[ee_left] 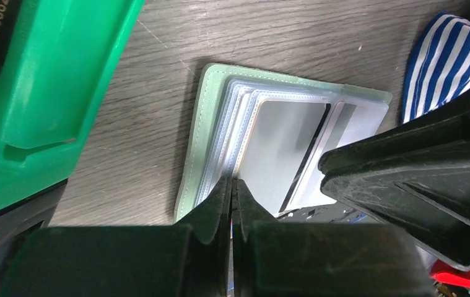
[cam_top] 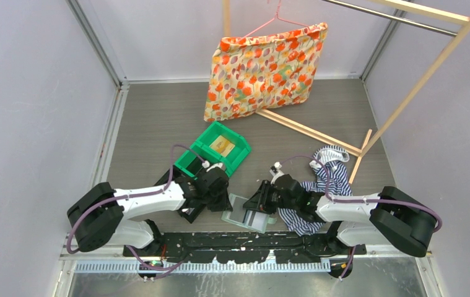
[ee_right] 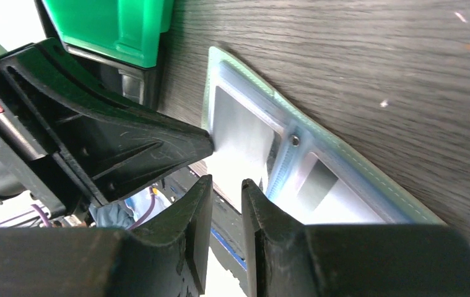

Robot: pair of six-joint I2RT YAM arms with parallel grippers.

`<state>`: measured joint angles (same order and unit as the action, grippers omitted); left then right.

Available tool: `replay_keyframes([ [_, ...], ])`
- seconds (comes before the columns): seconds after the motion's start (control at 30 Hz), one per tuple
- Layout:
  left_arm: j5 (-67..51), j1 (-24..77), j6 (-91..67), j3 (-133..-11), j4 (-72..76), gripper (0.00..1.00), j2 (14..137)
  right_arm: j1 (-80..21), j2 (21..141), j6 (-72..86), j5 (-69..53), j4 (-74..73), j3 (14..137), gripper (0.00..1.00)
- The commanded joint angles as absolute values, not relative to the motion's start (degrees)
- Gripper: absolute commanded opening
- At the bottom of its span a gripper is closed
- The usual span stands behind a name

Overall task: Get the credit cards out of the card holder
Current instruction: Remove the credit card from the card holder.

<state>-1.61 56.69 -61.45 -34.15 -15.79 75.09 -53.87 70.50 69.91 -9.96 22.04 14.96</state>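
Note:
The sage-green card holder [cam_top: 238,211] lies open on the table between my two grippers. In the left wrist view it [ee_left: 198,130] shows pale sleeves with a greyish-white credit card [ee_left: 282,148] on top. My left gripper [ee_left: 232,183] is shut, its tips pinching the near edge of the sleeves beside that card. My right gripper [ee_right: 227,185] is open with a narrow gap; the white card [ee_right: 238,148] reaches toward that gap, and I cannot tell whether it touches. The card holder's snap [ee_right: 293,140] shows behind it. A tan-gold card [cam_top: 223,145] lies in the green bin.
The bright green bin [cam_top: 217,154] stands just behind my left gripper [cam_top: 218,197]. A blue-striped cloth [cam_top: 331,176] lies behind my right gripper [cam_top: 262,199]. A floral cloth [cam_top: 263,68] hangs on a wooden rack [cam_top: 405,99] at the back.

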Motion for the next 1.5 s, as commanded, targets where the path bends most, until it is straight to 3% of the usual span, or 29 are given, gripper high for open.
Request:
replay_keyframes([
  [0.0, -2.7, 57.8, -62.4, -33.1, -13.9, 0.01, 76.6, -53.6, 68.1, 71.1, -7.2, 21.6, 13.9, 0.29],
  [0.4, -1.3, 61.4, -66.3, -33.0, -13.5, 0.01, 82.2, -53.5, 63.2, 71.3, -4.0, 17.7, 11.0, 0.3],
  [0.97, 1.2, 62.7, -70.1, -31.9, -14.4, 0.01, 83.8, -53.5, 44.8, 71.6, 2.7, 1.0, 8.1, 0.31],
  [1.23, 1.9, 63.6, -72.4, -28.5, -14.9, 0.01, 80.7, -53.5, 52.5, 70.6, -2.4, 7.0, 8.1, 0.34],
  [1.47, 3.4, 65.3, -74.0, -27.8, -17.3, 0.01, 79.8, -53.5, 58.2, 70.4, -4.9, 13.6, 8.4, 0.3],
])
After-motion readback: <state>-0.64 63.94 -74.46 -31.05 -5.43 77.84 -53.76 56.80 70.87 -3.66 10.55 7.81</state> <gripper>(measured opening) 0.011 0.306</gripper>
